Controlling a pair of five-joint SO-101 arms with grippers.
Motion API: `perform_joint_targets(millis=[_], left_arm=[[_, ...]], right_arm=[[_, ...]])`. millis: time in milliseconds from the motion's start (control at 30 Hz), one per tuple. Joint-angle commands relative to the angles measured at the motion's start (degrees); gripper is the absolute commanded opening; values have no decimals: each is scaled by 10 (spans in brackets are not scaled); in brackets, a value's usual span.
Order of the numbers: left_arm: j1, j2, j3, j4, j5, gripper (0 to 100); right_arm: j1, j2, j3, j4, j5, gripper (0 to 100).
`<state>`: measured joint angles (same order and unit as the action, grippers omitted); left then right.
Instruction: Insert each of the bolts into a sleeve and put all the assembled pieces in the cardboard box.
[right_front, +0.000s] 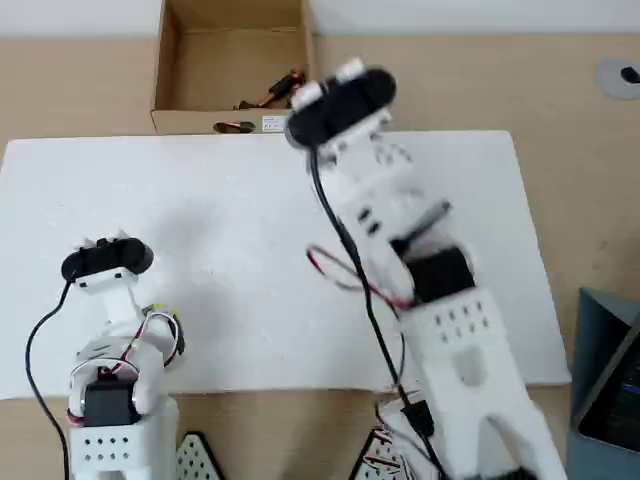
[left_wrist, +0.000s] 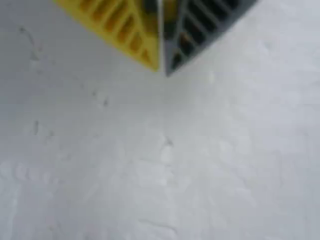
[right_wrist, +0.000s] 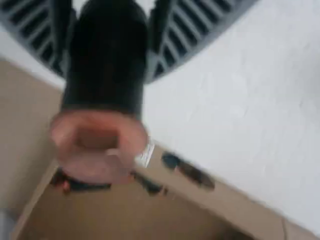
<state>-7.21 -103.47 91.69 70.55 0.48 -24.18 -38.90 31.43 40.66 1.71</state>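
Observation:
My right gripper (right_wrist: 107, 75) is shut on an assembled piece (right_wrist: 100, 115), a black sleeve with an orange bolt head at its lower end. The piece hangs over the near wall of the cardboard box (right_wrist: 235, 207). Orange and black assembled pieces (right_wrist: 75, 184) lie inside the box. In the high view the right arm (right_front: 340, 105) stretches to the front right corner of the box (right_front: 170, 70), where more pieces (right_front: 268, 96) lie. My left gripper (left_wrist: 161, 67) is shut with nothing in it, its yellow and grey fingers meeting just above the white mat (left_wrist: 165, 165). The left arm (right_front: 108, 262) stands at the mat's near left.
The white mat (right_front: 220, 240) covers most of the wooden table (right_front: 580, 180). A grey bin (right_front: 610, 385) stands at the right edge, and a small round grey fitting (right_front: 620, 78) sits at the far right. Cables (right_front: 345, 270) hang off the right arm.

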Motion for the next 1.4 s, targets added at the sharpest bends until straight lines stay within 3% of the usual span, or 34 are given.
perform_joint_targets(millis=[0,633,1000,1133,1367], left_arm=[[-5,-4,-3,-4,-1,3],[-4,-4,-3,-2,0,3],[-4,-4,-4,-2,-1,3],[-4,-4,-4,-1,-1,3],[-4,-4,-4,-1,-1,3]], right_arm=[[6,83,-114,-40,0,9],[7,597,-523,-188,127,10],[7,879,-809,-164,248,51],[7,933,-892,-107,251,162],[6,1002,-998,-69,253,166]])
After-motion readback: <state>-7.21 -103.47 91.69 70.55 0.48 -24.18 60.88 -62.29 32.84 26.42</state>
